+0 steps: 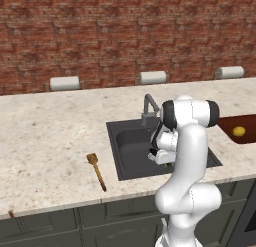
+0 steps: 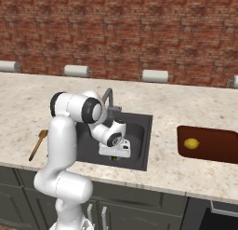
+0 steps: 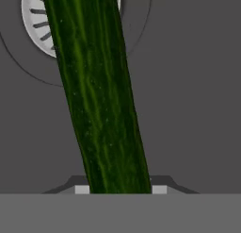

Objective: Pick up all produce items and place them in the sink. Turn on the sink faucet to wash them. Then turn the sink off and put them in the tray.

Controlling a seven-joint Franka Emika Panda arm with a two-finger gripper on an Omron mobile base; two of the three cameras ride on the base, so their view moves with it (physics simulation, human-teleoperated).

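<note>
The claw [image 3: 120, 189] is reaching down into the sink [image 1: 125, 141] and is clamping the cucumber [image 3: 99, 100] between its closed fingertips, above the silver drain [image 3: 40, 24]. The yellow piece [image 2: 191, 143] is lying in the tray [image 2: 218, 145] on the desk [image 1: 50, 136], well apart from the wooden spoon [image 1: 96, 170].

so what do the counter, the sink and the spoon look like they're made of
Counter: pale speckled stone, perhaps granite or marble, matte. Sink: dark grey basin, flat unglossy finish, possibly composite or coated metal; the drain looks like shiny metal. Spoon: brown, apparently wood.
</note>
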